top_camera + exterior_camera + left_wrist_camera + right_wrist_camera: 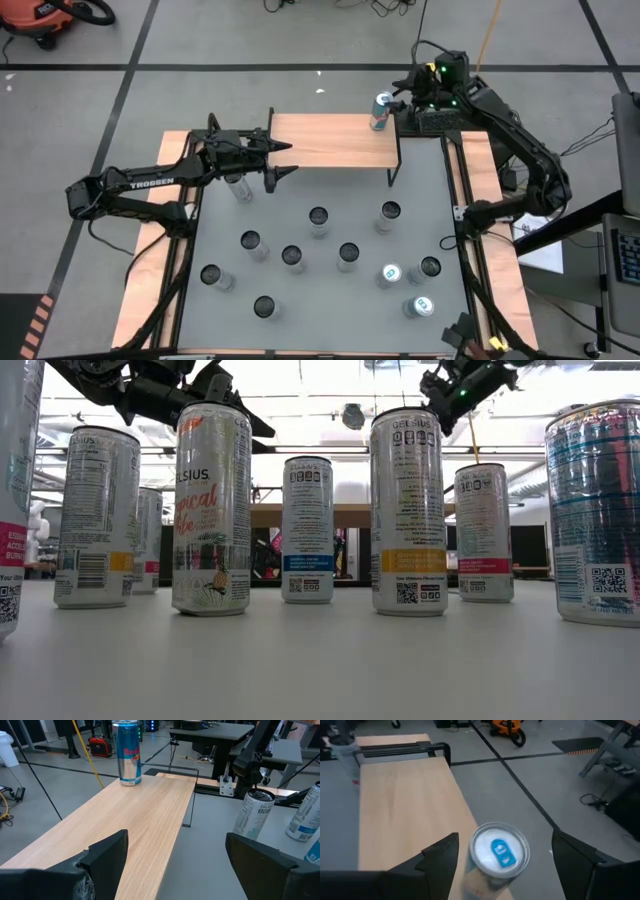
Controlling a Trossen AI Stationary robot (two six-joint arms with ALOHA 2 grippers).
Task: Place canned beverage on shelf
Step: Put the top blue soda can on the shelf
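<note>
Now hovering partly open, right gripper [502,865] straddling but not holding the blue canned beverage [380,111], standing upright at the shelf [330,140] end. Lifting straight up, avoiding clipping it. Left gripper [280,160] gaping empty over the opposite end.

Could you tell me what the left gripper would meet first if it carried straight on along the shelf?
Probably the blue can at the far end of the shelf; the plank between looks bare, with the left gripper open.
</note>
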